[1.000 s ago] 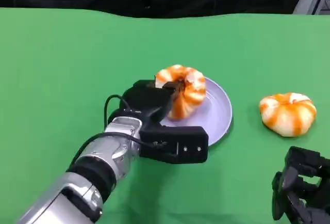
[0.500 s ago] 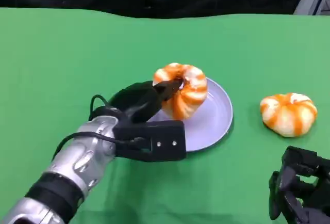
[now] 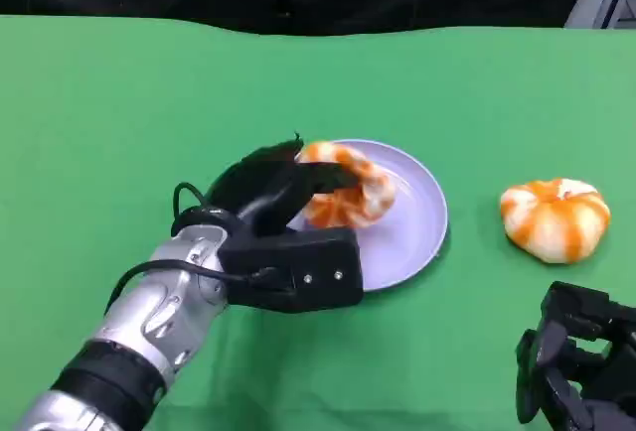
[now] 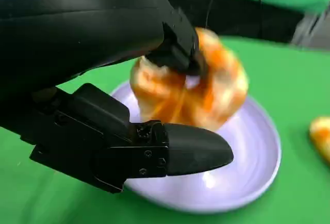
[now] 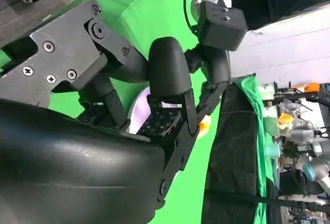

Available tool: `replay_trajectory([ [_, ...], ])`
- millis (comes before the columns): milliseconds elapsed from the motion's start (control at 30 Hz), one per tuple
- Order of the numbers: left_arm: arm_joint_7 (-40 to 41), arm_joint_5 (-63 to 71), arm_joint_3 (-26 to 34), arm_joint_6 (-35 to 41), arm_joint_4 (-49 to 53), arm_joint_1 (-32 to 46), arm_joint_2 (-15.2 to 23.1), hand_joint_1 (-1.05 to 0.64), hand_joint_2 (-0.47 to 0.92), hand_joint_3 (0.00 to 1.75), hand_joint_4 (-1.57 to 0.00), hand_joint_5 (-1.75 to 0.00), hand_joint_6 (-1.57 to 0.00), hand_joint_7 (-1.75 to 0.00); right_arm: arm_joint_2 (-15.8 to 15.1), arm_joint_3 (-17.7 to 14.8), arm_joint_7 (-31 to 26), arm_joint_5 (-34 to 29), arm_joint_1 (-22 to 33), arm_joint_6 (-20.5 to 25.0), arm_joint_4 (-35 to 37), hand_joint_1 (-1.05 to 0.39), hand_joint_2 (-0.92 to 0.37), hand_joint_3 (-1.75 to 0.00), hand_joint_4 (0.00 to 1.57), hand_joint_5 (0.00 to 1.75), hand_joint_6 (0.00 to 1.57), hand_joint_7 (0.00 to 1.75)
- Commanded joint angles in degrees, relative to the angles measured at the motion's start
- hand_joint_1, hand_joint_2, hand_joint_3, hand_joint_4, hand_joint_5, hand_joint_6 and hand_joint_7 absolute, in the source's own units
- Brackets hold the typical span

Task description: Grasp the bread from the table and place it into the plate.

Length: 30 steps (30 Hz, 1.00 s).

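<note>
1. Since the earlier frames, your left hand (image 3: 273, 193) is sitting higher and further left, and the bread (image 3: 346, 185) it carried is now lying lower on the plate (image 3: 417, 222) rather than held up over it.
2. Your left hand is spread open at the bread: in the left wrist view the upper fingers (image 4: 178, 48) are pressing into the top of the bread (image 4: 206, 90), which is blurred.
3. In the head view, the bread is sitting on the left part of the lavender plate, just right of frame centre.
4. You are seeing a second bread (image 3: 555, 217) lying on the green table (image 3: 119, 113) at the right of the frame, apart from the plate.
5. Your right hand (image 3: 576, 371) is hanging at the lower right with fingers curled in on nothing.
</note>
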Motion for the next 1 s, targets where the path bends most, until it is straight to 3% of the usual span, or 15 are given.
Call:
replay_trajectory([
  [33,5.9,1.3,0.0,-2.7,2.5,0.1,0.0,-1.03,0.92,0.54,-0.31,-0.05,-1.19,-0.07,-0.7,-0.4,-0.4,-0.1,0.2,0.2,-0.6,-0.1,-0.5,-1.23,0.89,1.71,0.84,1.49],
  [233,7.7,2.2,-0.1,-4.2,3.4,-0.7,0.2,-1.0,0.92,0.51,-0.33,-0.02,-1.34,-0.08,-0.4,-0.5,0.0,0.1,0.0,-0.9,0.2,-0.1,-0.5,-1.21,0.89,1.71,0.84,1.48],
  [700,7.2,-1.2,3.3,-4.9,-1.5,2.1,-0.6,-0.97,0.92,0.49,-0.35,-0.02,-1.32,-0.03,-0.6,-0.1,-0.4,-0.2,0.2,-0.7,-0.2,-0.11,-0.51,-1.2,0.89,1.69,0.85,1.46],
  [733,6.4,-2.7,4.3,-4.3,-3.6,3.1,-0.8,-0.81,0.92,0.39,-0.43,-0.05,-1.18,-0.01,-0.5,0.0,-0.4,-0.1,0.2,-0.7,-0.2,-0.11,-0.51,-1.2,0.89,1.7,0.85,1.46],
  [767,3.5,-6.0,5.8,-3.9,-6.9,4.8,-0.9,-0.76,0.92,0.36,-0.46,-0.05,-1.14,-0.01,-0.4,0.0,-0.4,-0.1,0.2,-0.8,-0.2,-0.11,-0.51,-1.2,0.89,1.7,0.85,1.46],
  [833,-2.5,-11.5,7.8,-3.7,-12.3,7.3,0.0,-0.4,0.92,0.17,-0.66,-0.09,-1.03,0.0,-0.3,0.1,-0.6,-0.2,0.2,-0.9,-0.3,-0.11,-0.51,-1.2,0.89,1.7,0.85,1.46],
  [867,-4.4,-13.0,8.3,-3.5,-14.1,8.2,0.4,-0.31,0.92,0.14,-0.7,-0.1,-1.01,0.0,-0.2,0.2,-0.7,-0.3,0.2,-1.0,-0.3,-0.11,-0.5,-1.2,0.89,1.7,0.85,1.46],
  [900,-7.1,-16.6,9.6,-4.0,-16.5,10.1,0.8,-0.26,0.92,0.13,-0.72,-0.1,-0.99,0.0,-0.3,0.2,-0.6,-0.2,0.2,-0.8,-0.3,-0.11,-0.5,-1.2,0.89,1.7,0.85,1.46],
  [933,-9.1,-19.1,10.5,-4.2,-18.3,11.5,0.9,-0.09,0.92,0.21,-0.9,-0.17,-0.99,0.0,-0.4,0.2,-0.6,-0.1,0.1,-0.7,-0.3,-0.11,-0.5,-1.2,0.89,1.7,0.85,1.46],
  [1000,-13.3,-24.6,12.5,-2.9,-22.9,14.6,1.1,0.02,0.92,0.33,-1.08,-0.25,-1.07,-0.04,-0.5,0.1,-0.6,-0.1,0.0,-0.6,-0.2,-0.11,-0.51,-1.21,0.89,1.7,0.85,1.46],
])
